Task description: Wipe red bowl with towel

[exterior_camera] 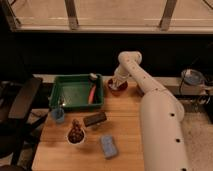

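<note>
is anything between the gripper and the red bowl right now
Only the towel. The gripper is right over the red bowl at the far edge of the table, shut on what looks like the pale towel, which rests in the bowl. The green tray sits to the side, out of the way.

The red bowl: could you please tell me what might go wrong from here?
The tool is shut, low over the bowl, apparently on the towel.
1. Nothing steadies the bowl, so a wiping push could slide or tip it.
2. It stands near the far edge of the table, beside the green tray; a hard sideways stroke might knock it off or against the tray.
</note>
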Controlling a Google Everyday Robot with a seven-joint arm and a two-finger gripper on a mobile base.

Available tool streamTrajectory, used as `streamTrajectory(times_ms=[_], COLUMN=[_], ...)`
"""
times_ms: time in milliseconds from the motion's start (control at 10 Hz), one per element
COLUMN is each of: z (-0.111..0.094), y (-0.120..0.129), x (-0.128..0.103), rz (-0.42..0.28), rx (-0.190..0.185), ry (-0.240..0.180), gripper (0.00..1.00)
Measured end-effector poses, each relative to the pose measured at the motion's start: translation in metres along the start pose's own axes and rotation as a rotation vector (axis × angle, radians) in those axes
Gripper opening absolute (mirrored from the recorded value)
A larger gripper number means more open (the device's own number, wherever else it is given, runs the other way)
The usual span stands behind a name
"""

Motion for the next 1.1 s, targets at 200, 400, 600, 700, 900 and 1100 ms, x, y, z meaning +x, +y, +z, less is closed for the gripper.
streamTrajectory(times_ms=[200,400,600,700,900,1100], z=[-0.006,-0.016,-0.023,-0.029,-0.032,-0.026], y=[0.015,0.038,0.053,0.062,0.062,0.04], x=[-0.017,-0.028,-0.016,0.002,0.03,0.044], rz=[-0.014,-0.016,-0.013,0.008,0.033,0.028], rx=[-0.004,-0.037,-0.085,-0.1,-0.107,-0.088], ry=[-0.02,-0.02,0.015,0.047,0.095,0.108], gripper=[0.0,0.0,0.0,0.0,0.0,0.0])
